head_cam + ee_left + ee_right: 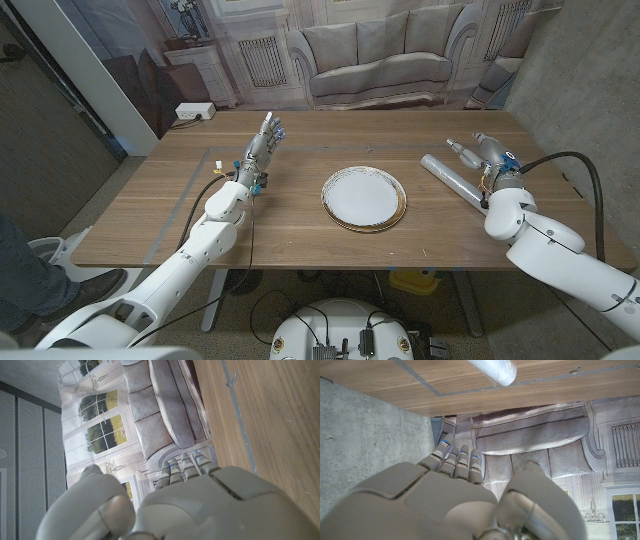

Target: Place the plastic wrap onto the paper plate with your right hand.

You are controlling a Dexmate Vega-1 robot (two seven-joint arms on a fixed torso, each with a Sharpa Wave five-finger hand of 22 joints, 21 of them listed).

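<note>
The plastic wrap [453, 179] roll lies on the wooden table [300, 225], right of the paper plate [363, 198] and apart from it; the right hand [478, 150] stands just beside the roll, holding nothing, fingers extended. The left hand [262, 143], likewise empty and loosely spread, is raised well left of the plate

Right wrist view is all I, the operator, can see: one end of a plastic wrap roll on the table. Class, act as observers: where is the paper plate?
Observer: The paper plate sits mid-table, nothing on it.
Operator: Is the roll on it?
Observer: No, the plastic wrap roll lies apart, on the robot's right side of the plate.
Operator: And my right robot hand?
Observer: The right robot hand is beside the roll's far end, holding nothing.
</note>
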